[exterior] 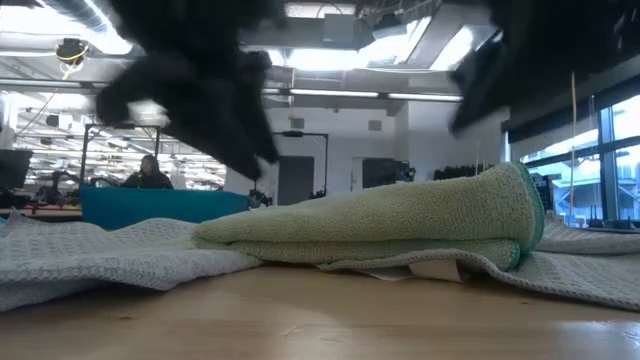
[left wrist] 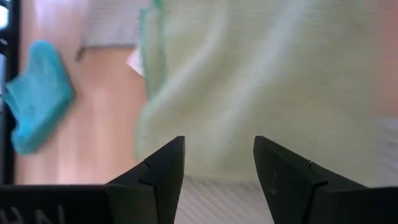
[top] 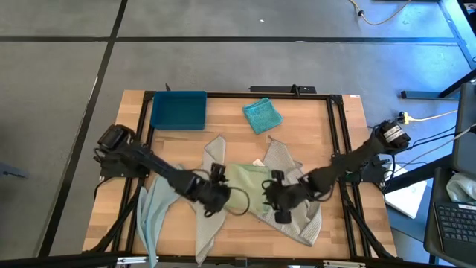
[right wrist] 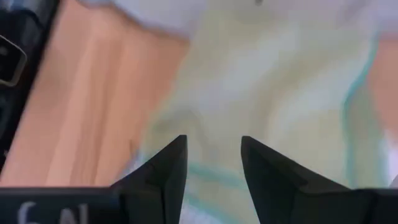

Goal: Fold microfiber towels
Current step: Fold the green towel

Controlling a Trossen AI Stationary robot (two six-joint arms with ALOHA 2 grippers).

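The pale green towel (top: 249, 184) lies folded at the table's middle, on top of a spread grey towel (top: 301, 219). In the low view the pale green towel (exterior: 400, 225) shows two layers with its open edges toward the right. My left gripper (top: 221, 195) is open just above the towel's left edge (left wrist: 261, 74). My right gripper (top: 275, 202) is open just above its right part (right wrist: 267, 74). Another grey towel (top: 213, 160) and the pale blue towel (top: 152, 212) lie limp to the left. The teal towel (top: 262, 115) lies folded at the far middle.
The dark blue tray (top: 178, 110) stands at the far left corner. Black frame rails (top: 338, 141) run along the table's sides. Bare wood (top: 186, 145) shows between the tray and the towels. A person (exterior: 148, 172) sits in the room beyond the table.
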